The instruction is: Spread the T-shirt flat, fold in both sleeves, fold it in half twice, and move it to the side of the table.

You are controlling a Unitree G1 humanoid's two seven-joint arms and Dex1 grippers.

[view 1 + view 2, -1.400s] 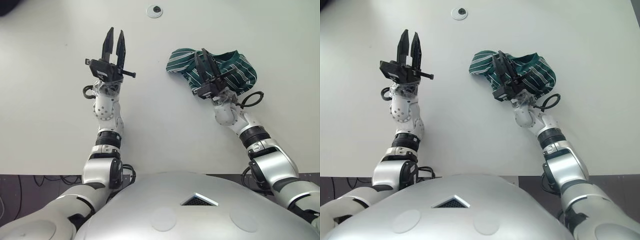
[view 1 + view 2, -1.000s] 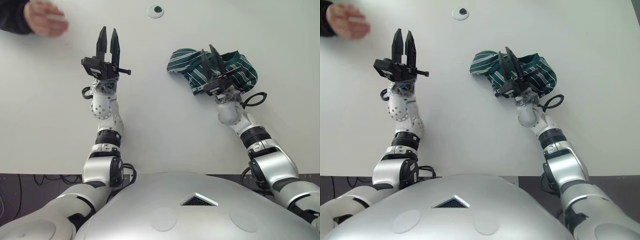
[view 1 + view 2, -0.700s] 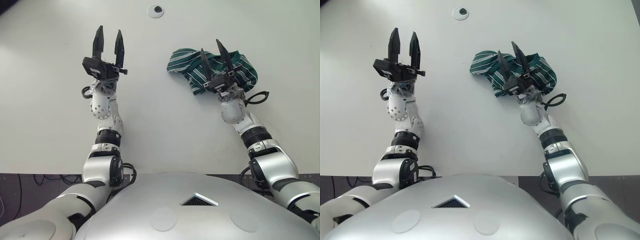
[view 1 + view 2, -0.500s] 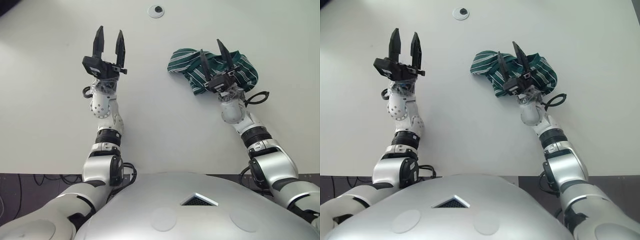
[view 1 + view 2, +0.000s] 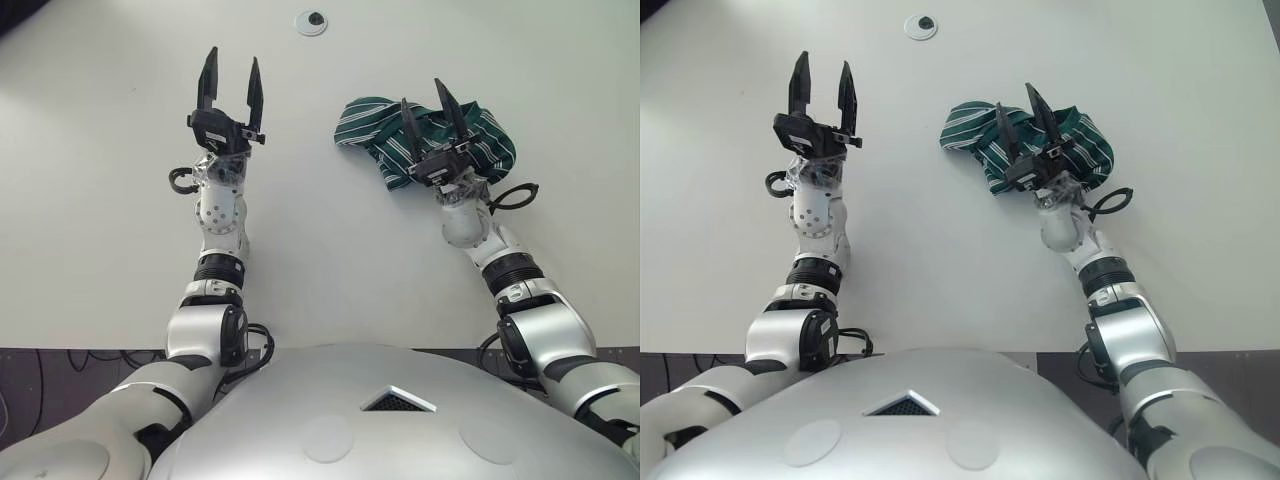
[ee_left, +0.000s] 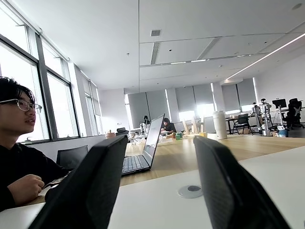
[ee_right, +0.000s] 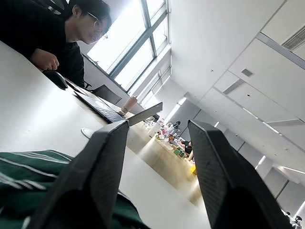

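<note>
Right tool [image 5: 420,93] — jaws spread — hangs over the bunched shirt [image 5: 485,140]; left tool [image 5: 232,57], also spread, stands well apart over the surface [image 5: 100,200].

— Sleeves visible?
— No. Folds of the crumpled green, white-striped cloth T-shirt [image 5: 485,135] hide them; my black two-fingered right gripper [image 5: 421,92] covers its near edge. The small grey round disc [image 5: 310,22] is perhaps a port.

The T-shirt [image 5: 360,122], upper right in the eye views, is soft striped cloth, crumpled and matt. The table [image 5: 330,260] is smooth, matt white. The left gripper [image 5: 232,58] and right gripper [image 5: 421,93] look like matt black plastic.
</note>
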